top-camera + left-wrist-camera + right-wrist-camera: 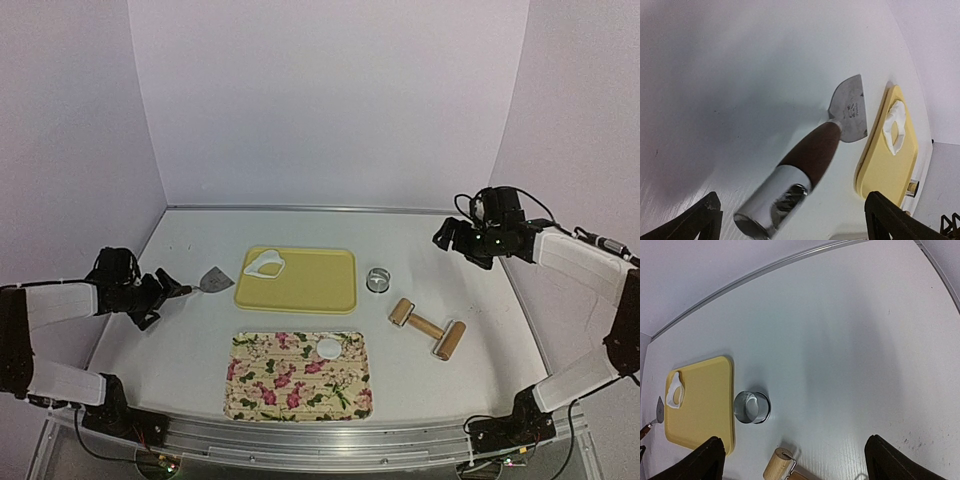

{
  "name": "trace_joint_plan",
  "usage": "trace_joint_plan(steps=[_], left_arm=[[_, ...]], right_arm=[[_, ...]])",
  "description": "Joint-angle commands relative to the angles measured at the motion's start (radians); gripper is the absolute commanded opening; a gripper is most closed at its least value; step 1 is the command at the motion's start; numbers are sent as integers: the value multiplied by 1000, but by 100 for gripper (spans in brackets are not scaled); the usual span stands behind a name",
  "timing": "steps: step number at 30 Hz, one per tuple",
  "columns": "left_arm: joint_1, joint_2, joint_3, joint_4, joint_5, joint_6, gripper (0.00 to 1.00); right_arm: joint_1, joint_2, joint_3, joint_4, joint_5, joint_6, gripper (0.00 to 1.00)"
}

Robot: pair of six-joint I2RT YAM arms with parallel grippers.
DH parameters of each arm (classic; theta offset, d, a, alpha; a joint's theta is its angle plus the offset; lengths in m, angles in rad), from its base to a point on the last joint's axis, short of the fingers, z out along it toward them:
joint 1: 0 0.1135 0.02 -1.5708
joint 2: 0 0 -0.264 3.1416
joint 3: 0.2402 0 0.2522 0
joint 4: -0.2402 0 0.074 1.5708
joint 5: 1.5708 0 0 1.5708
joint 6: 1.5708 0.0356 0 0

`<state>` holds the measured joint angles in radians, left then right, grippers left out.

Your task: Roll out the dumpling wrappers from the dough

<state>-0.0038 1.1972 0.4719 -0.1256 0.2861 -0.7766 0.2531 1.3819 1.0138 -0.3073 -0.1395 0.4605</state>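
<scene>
One dumpling wrapper [329, 348], a small round white disc, lies on the floral mat [270, 385]. The leftover dough sheet with a hole [265, 264] lies at the far left corner of the yellow board [310, 285], and also shows in the left wrist view [896, 125]. My left gripper [172, 288] is open low over the table. The scraper's handle [810, 155] lies between its fingers [705, 217], not gripped. My right gripper [447, 238] is open and empty, raised at the back right, above the metal ring cutter [752, 407] and the rolling pin [427, 327].
The scraper's blade [213, 278] rests on the table just left of the yellow board. The ring cutter [379, 279] stands right of the board. The rolling pin lies right of the floral mat. Walls close the back and both sides.
</scene>
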Motion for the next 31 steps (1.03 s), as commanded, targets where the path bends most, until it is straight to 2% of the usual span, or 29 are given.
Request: trace_joint_plan(steps=[1,4,7,12,18,31], left_arm=[[-1,-131,131,-167,-104,95,100],[-1,-215,200,-260,-198,132,100],[-1,-299,246,-282,-273,202,100],[-1,-341,254,-220,-256,332,100],[-1,-356,205,-154,-227,329,100],[-1,-400,186,-161,-274,292,100]], right_arm=[[2,-25,30,18,39,-76,98],[2,-74,21,2,79,-110,98],[1,-148,14,-31,126,-136,98],[1,-354,-69,-36,246,-176,98],[2,-551,-183,-29,347,-207,98],[2,-562,-191,-36,314,-206,98]])
